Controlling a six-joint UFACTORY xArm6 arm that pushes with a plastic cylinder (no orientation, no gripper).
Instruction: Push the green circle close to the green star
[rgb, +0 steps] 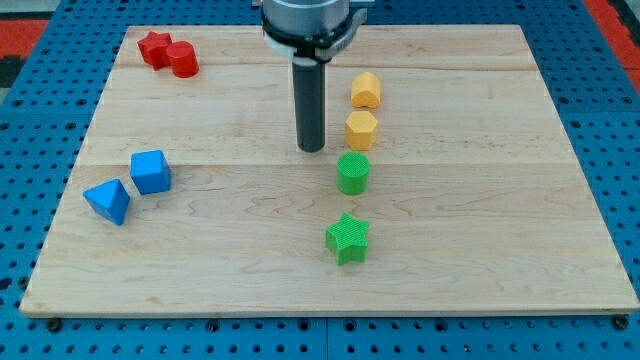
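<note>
The green circle (353, 172) stands near the middle of the wooden board (200, 270). The green star (348, 239) lies just below it, a small gap apart. My tip (312, 149) rests on the board to the upper left of the green circle, a short way off and not touching it. The rod rises from there to the arm's mount at the view's top.
Two yellow blocks (361, 130) (366, 90) stand in a column just above the green circle. A red star (154, 47) and a red cylinder (183, 60) sit at the top left. A blue cube (150, 171) and a blue wedge (108, 201) sit at the left.
</note>
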